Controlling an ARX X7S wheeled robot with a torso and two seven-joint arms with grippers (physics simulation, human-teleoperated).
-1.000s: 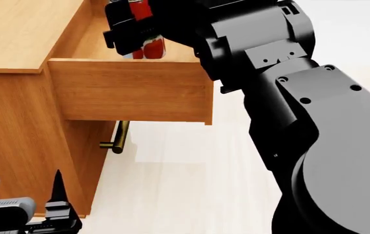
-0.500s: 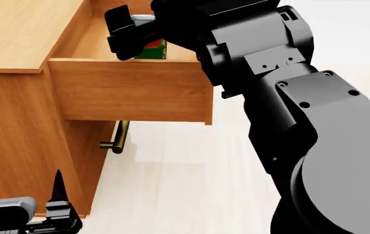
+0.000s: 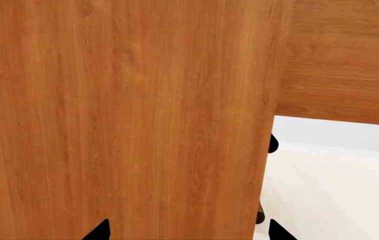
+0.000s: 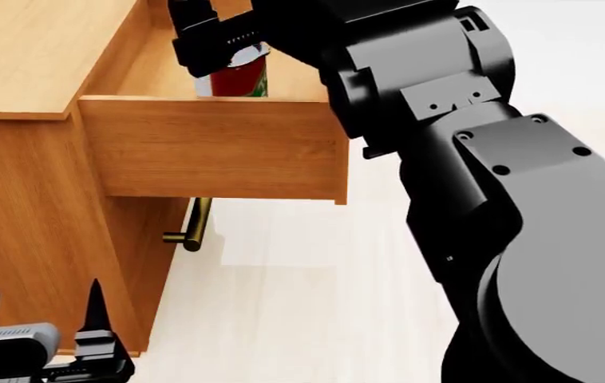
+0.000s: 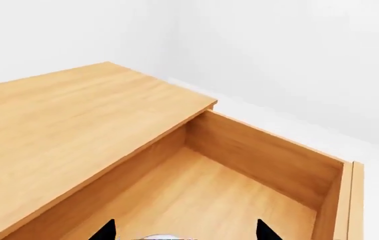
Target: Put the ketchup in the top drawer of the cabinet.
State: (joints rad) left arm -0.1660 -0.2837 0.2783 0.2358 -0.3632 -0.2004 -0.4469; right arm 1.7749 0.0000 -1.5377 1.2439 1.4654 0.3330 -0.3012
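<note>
Right gripper [image 4: 223, 44] hangs over the open top drawer [image 4: 212, 148] of the cabinet [image 4: 25, 56], its black fingers around the upper part of the ketchup [image 4: 241, 77]. Whether the fingers are clamped on the can or have let go of it cannot be told from these views. In the head view the can's red side and a slice of its silver lid show just above the drawer's front panel, so the can is inside the drawer's opening, low within it. It looks tilted a little, not plainly upright. In the right wrist view the drawer's bare wooden floor fills the space between the two dark fingertips, and a pale sliver of the lid [image 5: 155, 237] shows at the picture's edge.

Left gripper [image 4: 37, 331] sits low beside the cabinet's side wall, fingers spread apart and holding nothing; its camera sees mostly wood grain.

Judging by this, the drawer is already pulled out and the can has been carried into it. What appears to remain is freeing the can so it rests on the drawer floor and lifting the arm clear.

No lettering on the label can be read. A brass handle [image 4: 191, 227] of the lower drawer shows beneath.
</note>
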